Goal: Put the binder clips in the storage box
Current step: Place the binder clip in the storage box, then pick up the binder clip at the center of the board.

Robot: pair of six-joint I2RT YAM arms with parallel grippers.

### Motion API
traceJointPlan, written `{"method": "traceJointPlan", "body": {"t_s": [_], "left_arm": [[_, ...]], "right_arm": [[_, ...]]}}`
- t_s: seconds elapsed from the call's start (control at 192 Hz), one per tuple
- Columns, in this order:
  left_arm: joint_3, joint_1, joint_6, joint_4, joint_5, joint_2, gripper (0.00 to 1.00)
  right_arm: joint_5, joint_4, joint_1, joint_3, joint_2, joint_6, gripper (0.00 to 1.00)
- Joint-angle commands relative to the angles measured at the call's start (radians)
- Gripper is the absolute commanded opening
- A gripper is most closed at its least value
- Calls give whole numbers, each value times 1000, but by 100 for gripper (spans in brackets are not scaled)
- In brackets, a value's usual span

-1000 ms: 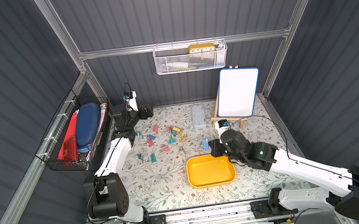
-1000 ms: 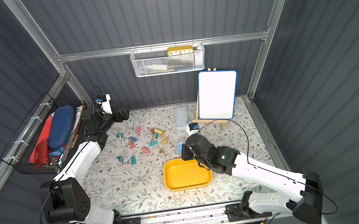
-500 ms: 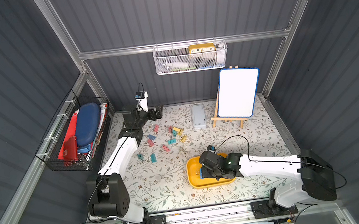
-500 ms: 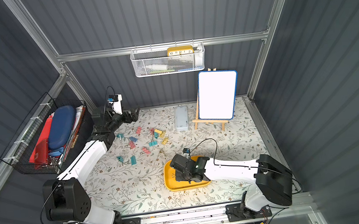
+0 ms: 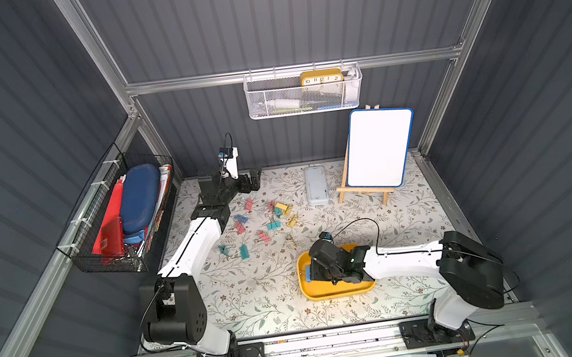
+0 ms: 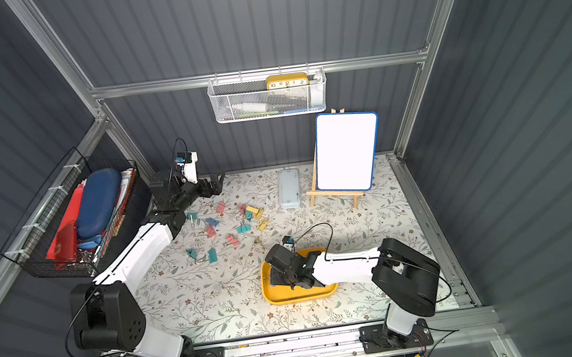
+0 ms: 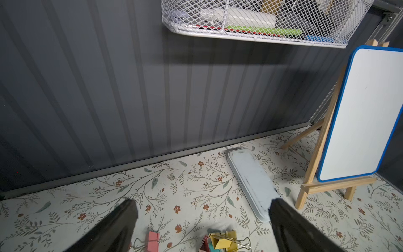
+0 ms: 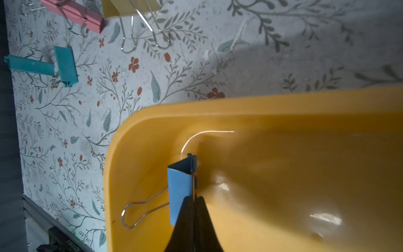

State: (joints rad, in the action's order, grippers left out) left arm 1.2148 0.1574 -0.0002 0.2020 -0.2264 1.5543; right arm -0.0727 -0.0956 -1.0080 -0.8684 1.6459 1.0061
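Note:
My right gripper (image 8: 194, 197) is shut on a blue binder clip (image 8: 181, 189), gripping it by its thin metal edge. It holds the clip low inside the yellow storage box (image 8: 135, 122), near one corner, with one wire handle sticking out sideways. In both top views the box (image 5: 327, 293) (image 6: 291, 299) sits at the front, about the middle, with the right wrist over it. Several binder clips (image 5: 270, 217) (image 6: 241, 221) in pink, teal, blue and yellow lie scattered mid-table. My left gripper (image 7: 201, 207) (image 5: 254, 183) is open and empty near the back wall, just beyond a pink clip (image 7: 153, 239) and a yellow clip (image 7: 222, 240).
A flat grey case (image 5: 315, 185) lies by the back wall, next to a whiteboard on a wooden easel (image 5: 378, 148). A black wire basket (image 5: 123, 212) hangs on the left wall. A white mesh basket (image 5: 304, 93) hangs on the back wall.
The right arm swung down from behind the box and lowered the blue clip into it. The left gripper moved to the right along the back wall and stayed open.

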Motion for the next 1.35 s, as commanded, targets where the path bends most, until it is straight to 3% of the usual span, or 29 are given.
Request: {"method": "traceJointPlan", "body": {"t_s": [0.0,0.026,0.146,0.271,0.443,0.547,0.73,0.944,1.095,1.23,1.34], "left_arm": [[31,-1,16,-6,10,5,99],[31,-1,16,-6,11,4,99],[26,-1,17,-4,13,0,99],[26,-1,16,-6,2,2,99],[32,-1,9,-2,38,8,99],[32,-1,13,-3,64,4,99],[27,18,12,-6,101,-8,99],[20,27,24,-1,130,-36,99],[24,27,-1,9,54,-10,99],[38,27,-10,-3,54,7,99],[32,27,-12,0,56,3,99]], "right_arm": [[19,-4,11,16,17,-39,0],[14,-21,11,17,14,-45,0],[-33,-90,11,25,-36,-73,22],[-137,-189,11,14,-125,-121,33],[-277,-292,37,-54,-280,-143,33],[-142,-182,145,-83,-294,-101,30],[90,-36,315,-255,-61,-8,29],[199,108,371,-418,225,56,48],[286,130,385,-511,380,90,50],[299,139,388,-559,467,108,48],[300,149,396,-570,502,104,32]]}}
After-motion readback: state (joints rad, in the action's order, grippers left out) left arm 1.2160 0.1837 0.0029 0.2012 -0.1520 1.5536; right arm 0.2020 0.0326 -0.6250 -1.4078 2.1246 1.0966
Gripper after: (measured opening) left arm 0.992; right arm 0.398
